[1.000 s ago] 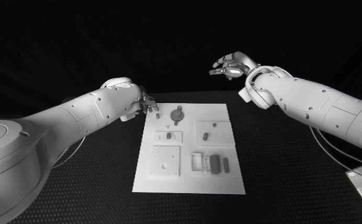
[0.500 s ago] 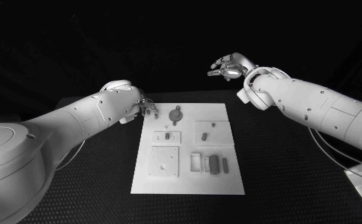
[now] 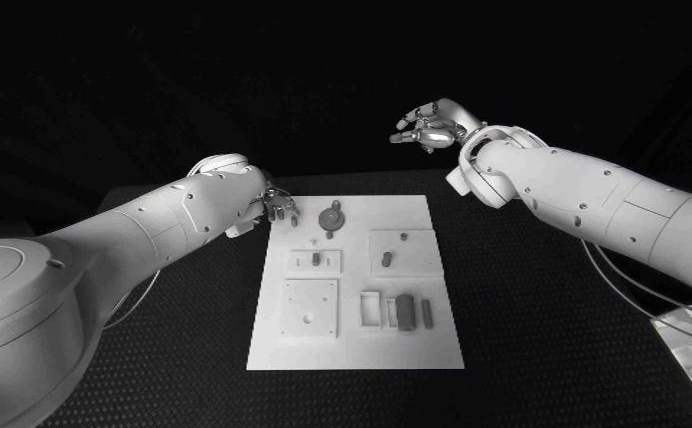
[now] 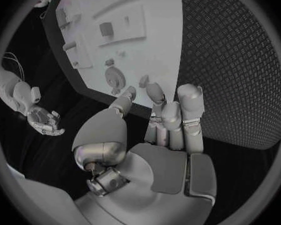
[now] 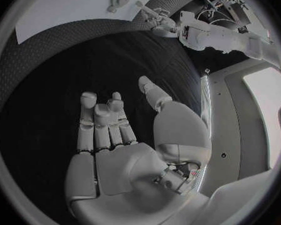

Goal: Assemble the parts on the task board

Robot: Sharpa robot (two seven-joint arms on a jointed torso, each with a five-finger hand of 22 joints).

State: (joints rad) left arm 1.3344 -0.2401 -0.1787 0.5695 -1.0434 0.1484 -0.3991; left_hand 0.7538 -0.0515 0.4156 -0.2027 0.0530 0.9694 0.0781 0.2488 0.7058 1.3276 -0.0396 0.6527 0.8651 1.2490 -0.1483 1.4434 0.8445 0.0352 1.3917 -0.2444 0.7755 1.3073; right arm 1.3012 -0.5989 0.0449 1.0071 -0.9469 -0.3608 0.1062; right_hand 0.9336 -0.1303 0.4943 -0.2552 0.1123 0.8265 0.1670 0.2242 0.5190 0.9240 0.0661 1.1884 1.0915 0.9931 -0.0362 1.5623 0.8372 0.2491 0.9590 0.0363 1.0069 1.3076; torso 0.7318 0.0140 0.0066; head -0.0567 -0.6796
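The white task board (image 3: 353, 343) lies in the middle of the black table. It carries a round part (image 3: 332, 218), a small peg (image 3: 405, 238), a dark piece (image 3: 389, 259) and two upright pieces (image 3: 410, 311) in a tray near its front. My left hand (image 3: 277, 206) rests at the board's far left corner with its fingers stretched out and nothing in them. In the left wrist view the fingers (image 4: 172, 120) reach over the board's edge (image 4: 153, 30) near the round part (image 4: 117, 78). My right hand (image 3: 430, 126) is raised beyond the board's far right corner, its fingers apart (image 5: 106, 130) and holding nothing.
Square raised blocks (image 3: 315, 308) sit on the board's left half. Black textured table (image 3: 548, 308) surrounds the board on all sides. A cable (image 3: 635, 288) runs along the table at the right under my right arm.
The whole picture has shifted slightly, so the camera moved. Both hands keep their poses and their places relative to the board.
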